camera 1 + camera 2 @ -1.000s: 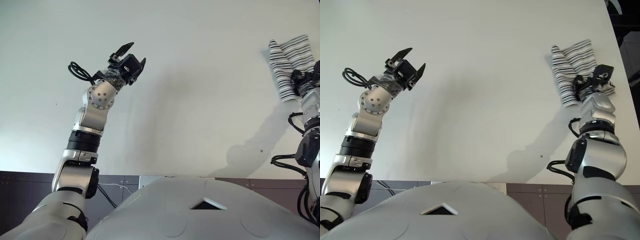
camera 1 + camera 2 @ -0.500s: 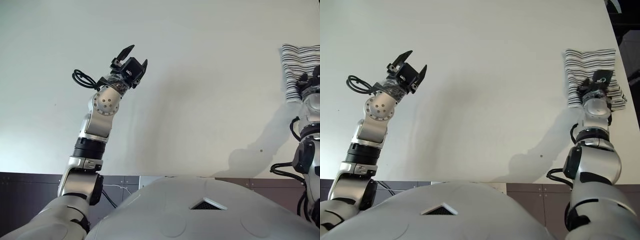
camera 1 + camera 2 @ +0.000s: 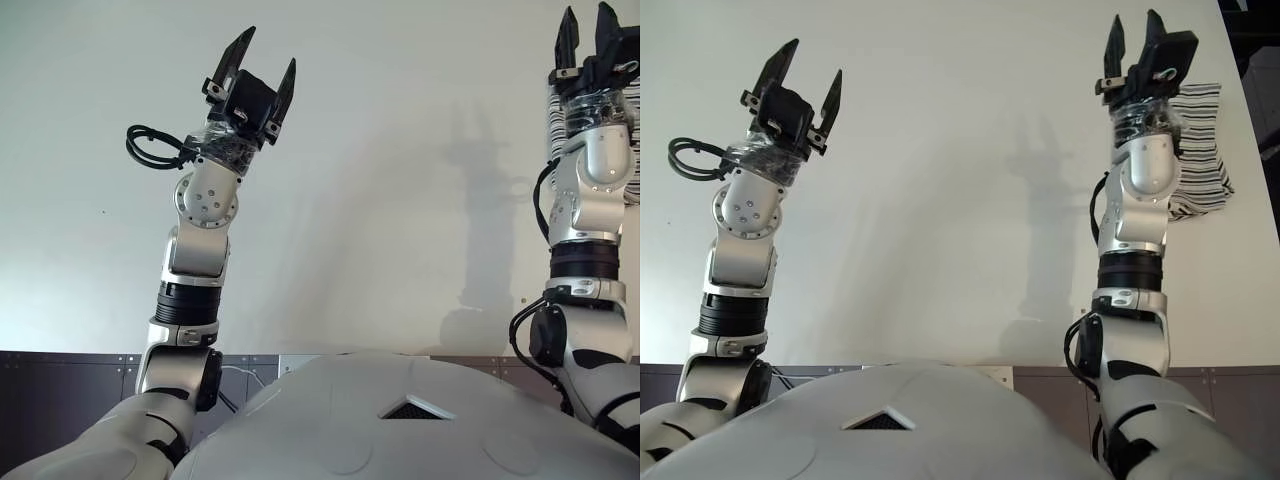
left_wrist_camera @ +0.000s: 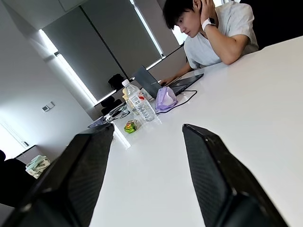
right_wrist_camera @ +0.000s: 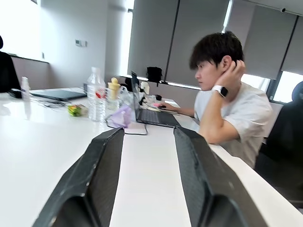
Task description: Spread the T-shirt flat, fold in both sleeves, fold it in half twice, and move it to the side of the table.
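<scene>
At the tabletop's (image 3: 940, 200) right edge, the folded T-shirt (image 3: 1202, 150) lies as tasked.
Left arm (image 3: 740, 240) and right arm (image 3: 1135, 210) stand clear, jaws open, empty; work looks finished.

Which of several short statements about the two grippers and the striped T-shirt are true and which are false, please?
1. The black-and-white striped T-shirt lies folded near the right edge of the white table. True.
2. The right gripper is shut on the T-shirt. False: it is open and holds nothing.
3. The left gripper is open and empty. True.
4. The T-shirt is spread flat in the middle of the table. False: it is a folded bundle at the table's right side.
</scene>
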Controlling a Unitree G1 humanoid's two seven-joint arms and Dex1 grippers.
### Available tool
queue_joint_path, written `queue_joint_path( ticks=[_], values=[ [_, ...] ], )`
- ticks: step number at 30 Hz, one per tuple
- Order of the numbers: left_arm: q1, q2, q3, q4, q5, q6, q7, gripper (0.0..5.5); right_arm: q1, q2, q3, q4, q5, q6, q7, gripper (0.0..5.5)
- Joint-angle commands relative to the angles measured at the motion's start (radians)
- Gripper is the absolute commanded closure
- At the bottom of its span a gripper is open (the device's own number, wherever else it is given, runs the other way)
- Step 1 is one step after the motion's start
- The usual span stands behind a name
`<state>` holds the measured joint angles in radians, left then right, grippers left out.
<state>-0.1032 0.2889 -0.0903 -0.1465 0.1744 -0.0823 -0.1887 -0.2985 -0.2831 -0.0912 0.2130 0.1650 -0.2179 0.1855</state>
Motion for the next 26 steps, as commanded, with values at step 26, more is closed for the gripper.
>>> queue_joint_path(
  ticks=[26],
  values=[
    [0.053,-0.295,0.064,0.203,-0.026,-0.038,0.335,2.83,0.084,0.214,0.126,0.016,-0.140,0.155,-0.103,3.58]
  ],
)
